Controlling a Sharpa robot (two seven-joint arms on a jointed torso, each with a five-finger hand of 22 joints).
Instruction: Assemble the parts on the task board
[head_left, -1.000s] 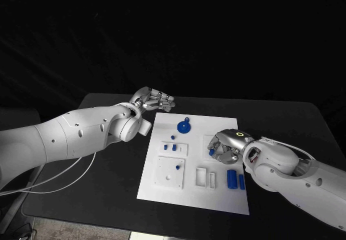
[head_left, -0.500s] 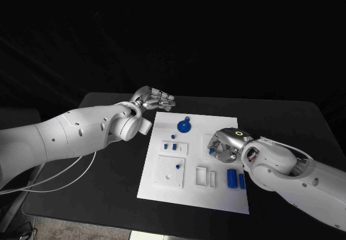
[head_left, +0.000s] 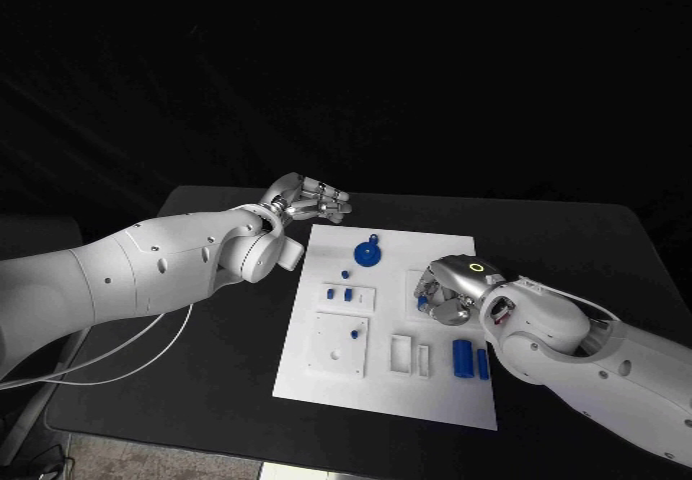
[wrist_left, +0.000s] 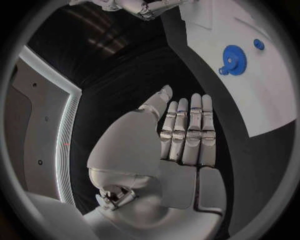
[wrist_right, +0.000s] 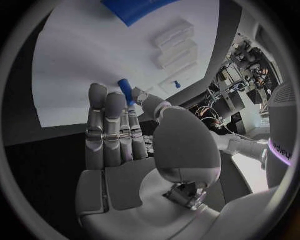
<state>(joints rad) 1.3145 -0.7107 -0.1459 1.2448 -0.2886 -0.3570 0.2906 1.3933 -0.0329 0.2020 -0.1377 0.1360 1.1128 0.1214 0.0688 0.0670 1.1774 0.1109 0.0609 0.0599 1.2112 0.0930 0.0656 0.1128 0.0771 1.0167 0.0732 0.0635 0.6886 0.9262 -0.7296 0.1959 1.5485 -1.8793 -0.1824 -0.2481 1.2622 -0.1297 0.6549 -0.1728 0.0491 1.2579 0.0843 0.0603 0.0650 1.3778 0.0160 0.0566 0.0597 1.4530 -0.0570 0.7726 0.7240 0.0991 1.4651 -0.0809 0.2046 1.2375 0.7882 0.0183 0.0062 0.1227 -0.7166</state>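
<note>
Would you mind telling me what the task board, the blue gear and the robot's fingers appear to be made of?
Task board: probably matte white plastic; flat, even, no glare.
Blue gear: likely moulded or printed plastic; uniform saturated colour, dull surface.
Fingers of the left hand: metal or metallic-coated, judging by the silver sheen, with smoother pale pads.

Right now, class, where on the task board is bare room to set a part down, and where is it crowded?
Bare: the task board near edge below the recessed blocks, and its far right corner beside the blue gear. Crowded: the middle right, where the right hand holds a small blue part over it.
</note>
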